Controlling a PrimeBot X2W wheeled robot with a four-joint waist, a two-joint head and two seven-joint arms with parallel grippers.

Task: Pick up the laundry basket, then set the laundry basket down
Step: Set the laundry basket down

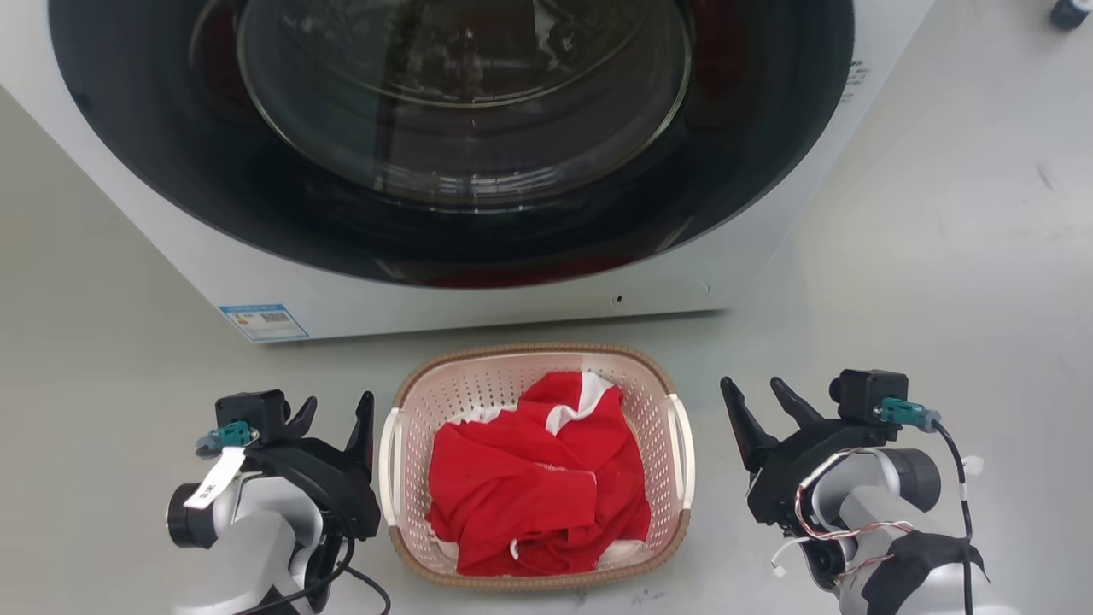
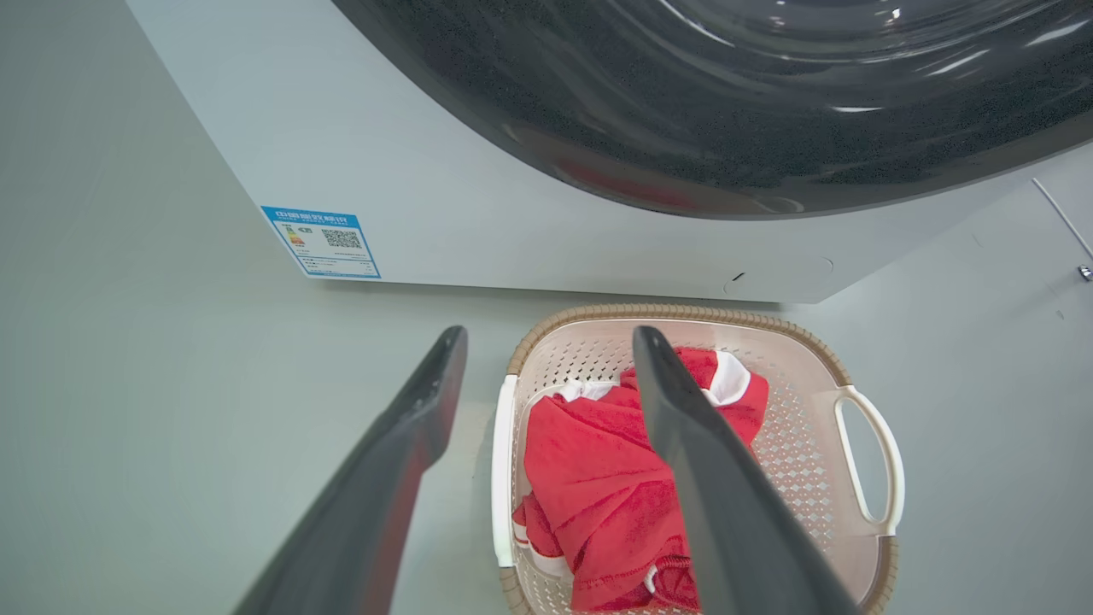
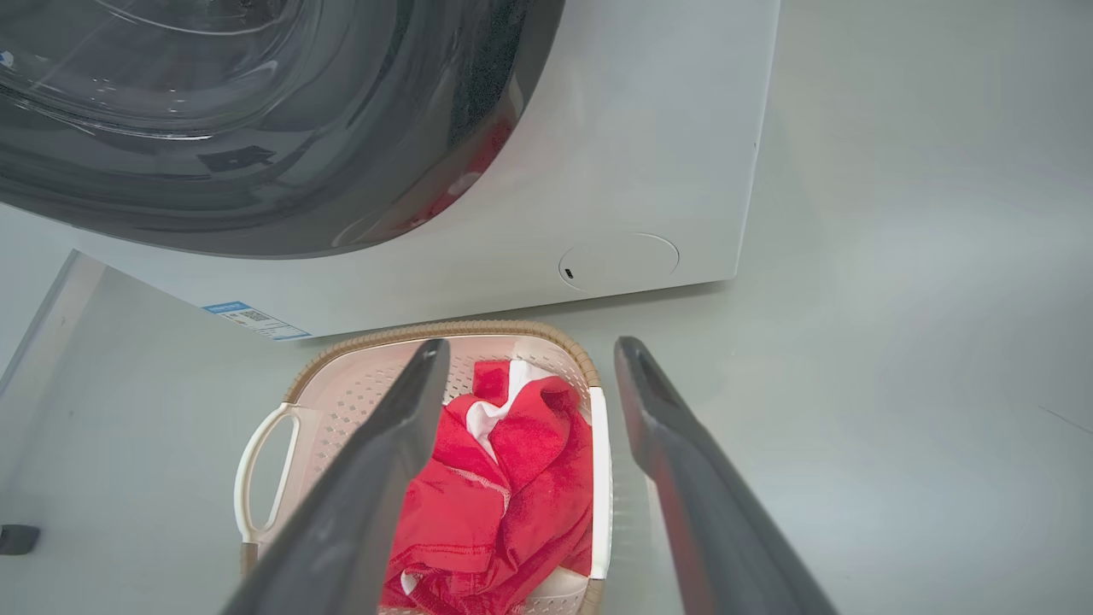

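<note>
Laundry basket [image 1: 444, 393] stands on the floor [image 1: 939, 256], close in front of the bottom edge of the washing machine [image 1: 478, 299]. It is small, with round corners. Its walls are pale pink and full of little holes. Its rim is brown and looks woven. It has two white handles [image 1: 390, 465], one on each side. A red cloth [image 1: 538, 478] with some white on it lies crumpled inside and covers most of the bottom.

The left gripper [image 1: 337, 401] is just beside the basket's left handle. Its jaws are spread apart and hold nothing. I cannot tell if the near one touches the handle. In the left wrist view the left gripper [image 2: 548, 335] points at the basket [image 2: 803, 427], and the left handle shows between its two dark fingers.

The right gripper [image 1: 751, 384] is near the right handle, with a bit of bare floor between them. Its jaws are spread apart too, and hold nothing. In the right wrist view the right gripper [image 3: 531, 344] points at the right side of the basket [image 3: 333, 393].

The floor is smooth, pale grey and a little shiny. The washing machine is white, with a big round dark door [image 1: 461, 85] of glass. A small blue sticker [image 1: 263, 322] sits at its lower left corner.
</note>
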